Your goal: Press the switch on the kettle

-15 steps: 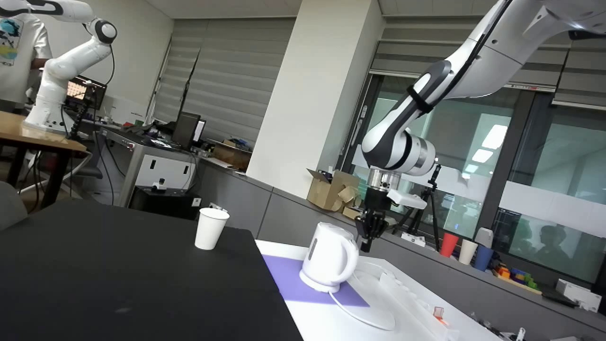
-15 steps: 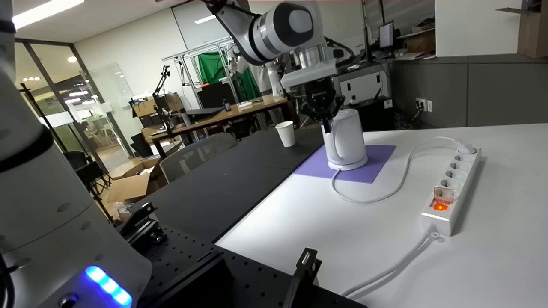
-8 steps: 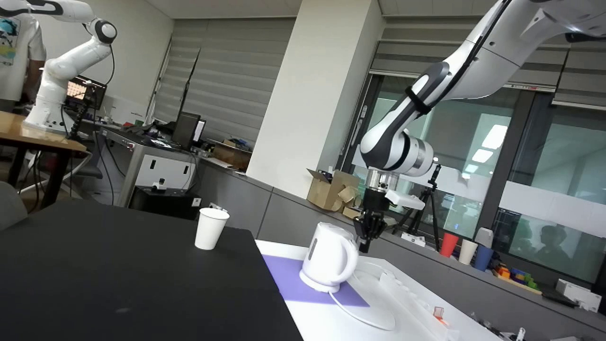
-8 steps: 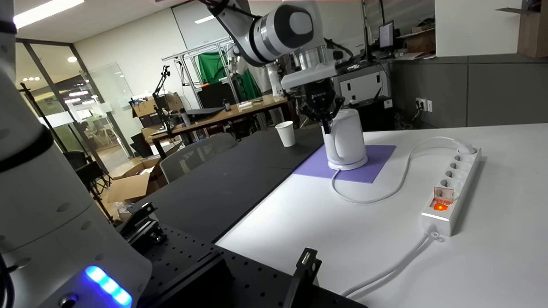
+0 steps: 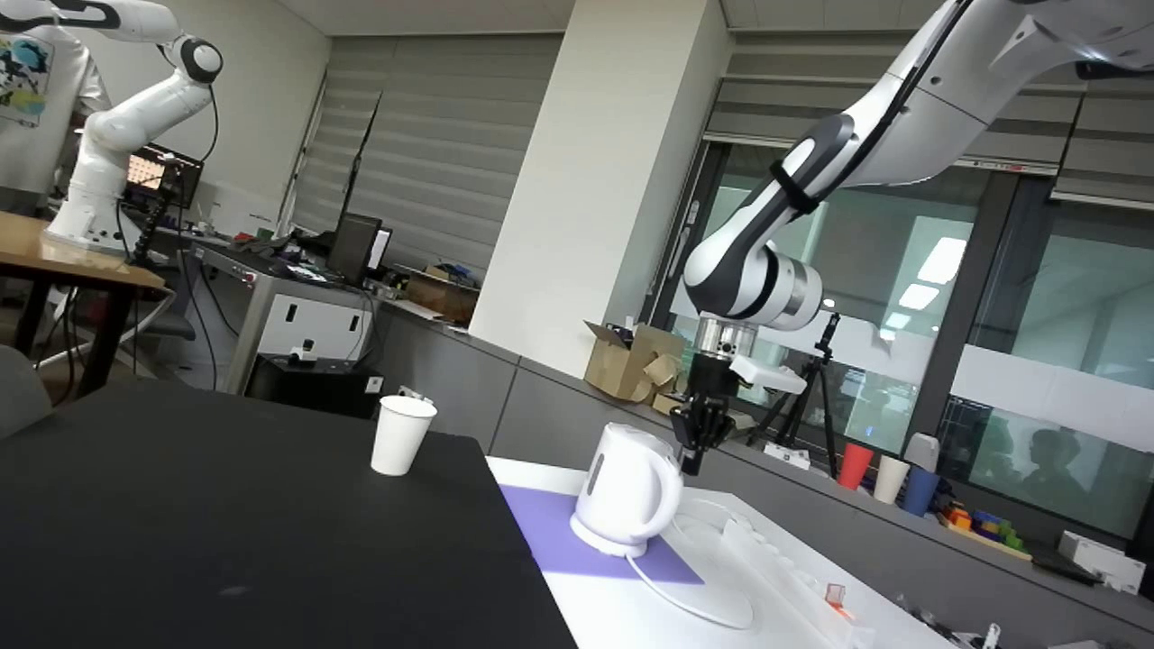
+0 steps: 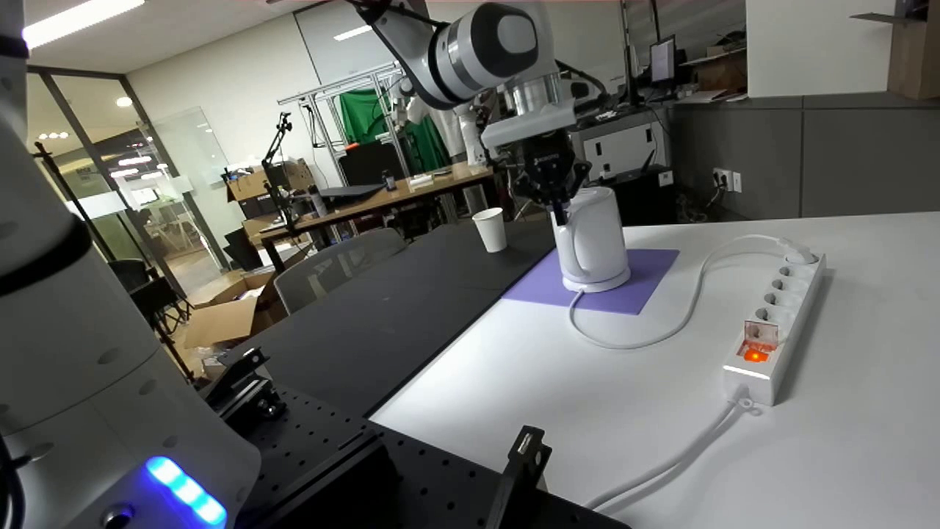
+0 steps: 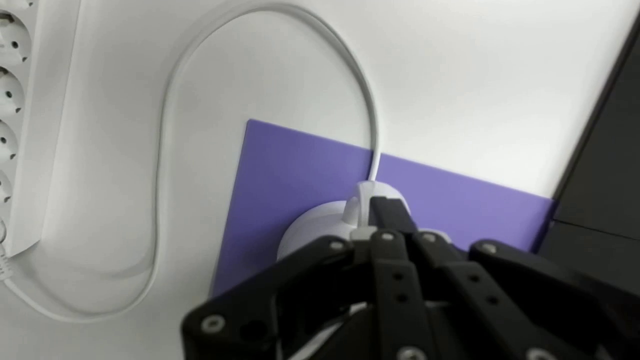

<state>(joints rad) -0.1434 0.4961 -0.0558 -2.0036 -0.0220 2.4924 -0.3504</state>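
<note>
The white kettle (image 5: 622, 491) stands upright on a purple mat (image 5: 544, 518), its loop handle toward my gripper (image 5: 691, 466). It shows in both exterior views (image 6: 601, 239). My gripper (image 6: 559, 214) points down with its black fingertips together and nothing between them. It is high beside the kettle, at the upper handle. In the wrist view the fingertips (image 7: 392, 215) overlap the kettle's handle, and part of the white kettle (image 7: 316, 226) shows to their left. The rest of the kettle is hidden behind the gripper. I cannot make out the switch, nor whether the fingertips touch the kettle.
A white power strip (image 6: 799, 323) with a lit orange switch lies on the white table (image 6: 543, 397); the kettle's cord (image 6: 690, 312) loops to it. A white paper cup (image 5: 401, 439) stands on the black table (image 5: 270, 523). A box (image 5: 631, 361) sits on the ledge behind.
My gripper has shifted very slightly toward the kettle. It stays shut. The kettle has not moved.
</note>
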